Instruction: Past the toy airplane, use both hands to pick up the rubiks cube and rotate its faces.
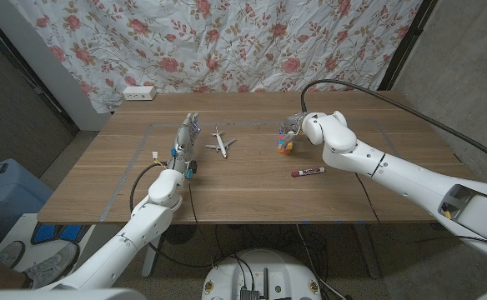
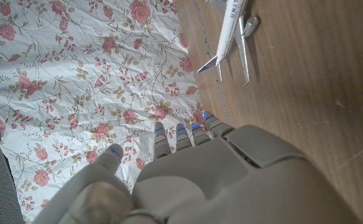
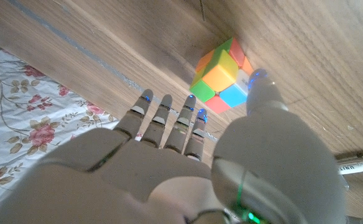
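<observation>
The rubiks cube (image 1: 286, 146) sits on the wooden table (image 1: 252, 192), right of centre, and its bright squares (image 3: 222, 78) show in the right wrist view. My right hand (image 1: 298, 127) hovers just behind and over it, holding nothing. Its fingers (image 3: 169, 121) are stretched out and the thumb tip lies close beside the cube's blue square. The white toy airplane (image 1: 218, 142) lies left of the cube, seen too as a white airplane (image 2: 234, 31) in the left wrist view. My left hand (image 1: 185, 143) stands left of the airplane, fingers (image 2: 181, 140) extended and empty.
A red marker (image 1: 308, 172) lies on the table nearer to me than the cube. A white power strip (image 1: 139, 92) sits at the far left edge. A floral cloth (image 1: 252, 42) hangs behind the table. Grey tape lines (image 1: 139, 167) mark the tabletop.
</observation>
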